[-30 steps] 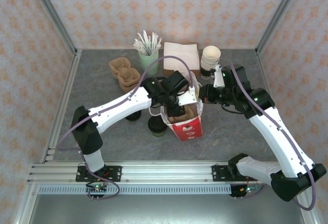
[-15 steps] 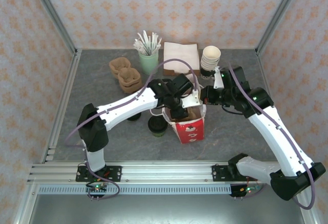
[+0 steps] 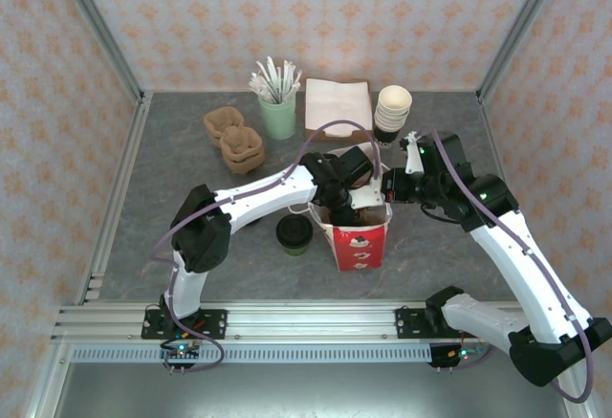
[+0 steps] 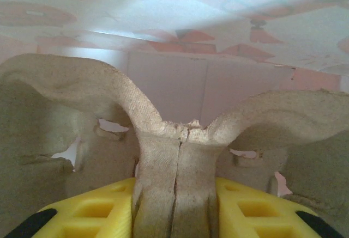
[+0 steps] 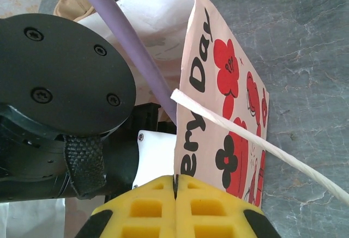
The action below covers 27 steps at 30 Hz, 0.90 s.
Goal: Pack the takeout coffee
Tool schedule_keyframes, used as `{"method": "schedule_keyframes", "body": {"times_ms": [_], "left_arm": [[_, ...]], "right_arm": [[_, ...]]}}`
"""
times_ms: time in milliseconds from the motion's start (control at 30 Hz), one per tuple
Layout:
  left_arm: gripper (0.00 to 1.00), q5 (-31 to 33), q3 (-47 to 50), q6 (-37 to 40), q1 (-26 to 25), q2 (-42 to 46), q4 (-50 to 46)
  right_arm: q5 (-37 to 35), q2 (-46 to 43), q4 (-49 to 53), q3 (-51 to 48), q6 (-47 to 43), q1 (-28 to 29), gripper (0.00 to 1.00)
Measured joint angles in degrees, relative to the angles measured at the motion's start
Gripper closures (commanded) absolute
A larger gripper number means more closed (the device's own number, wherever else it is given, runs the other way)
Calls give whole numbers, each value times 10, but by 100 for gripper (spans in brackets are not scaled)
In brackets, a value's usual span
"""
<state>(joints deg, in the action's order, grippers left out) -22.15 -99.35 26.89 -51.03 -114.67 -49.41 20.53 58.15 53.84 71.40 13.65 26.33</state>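
Pulp carrier (image 4: pixel 82 83) pinched by left end effector (image 4: pixel 177 211) inside paper bag (image 5: pixel 218 107); right end effector (image 5: pixel 175 191) clamps bag rim.

- From above, the left tool (image 3: pixel 346 209) reaches into the red-and-white paper bag (image 3: pixel 361 241), its fingertips hidden behind its own wrist.
- Close up, the brown moulded-pulp cup carrier (image 4: pixel 177 156) runs past both side edges.
- The right tool (image 5: pixel 175 191), pinching the bag's rim, is cut off at the bottom edge.

Overhead camera faces down over counter (image 3: pixel 172 198); left wrist camera inside paper bag (image 3: pixel 361 239), right at its rim.
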Motion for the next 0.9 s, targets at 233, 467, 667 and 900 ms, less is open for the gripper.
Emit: {"method": "schedule_keyframes", "body": {"times_ms": [233,467,667,900], "left_arm": [[62,0,0,0,0,-3,0],[62,1,0,2,0,-19,4],[61,1,0,2,-3,-37,5],[48,1,0,2,-4,-39,9]], "right_arm": [[-5,0,1,-1,-2,0,100],[-12,0,2,-2,-4,0,100],[-15,0,2,-2,-4,0,100],[-18,0,2,-2,-5,0,100]]}}
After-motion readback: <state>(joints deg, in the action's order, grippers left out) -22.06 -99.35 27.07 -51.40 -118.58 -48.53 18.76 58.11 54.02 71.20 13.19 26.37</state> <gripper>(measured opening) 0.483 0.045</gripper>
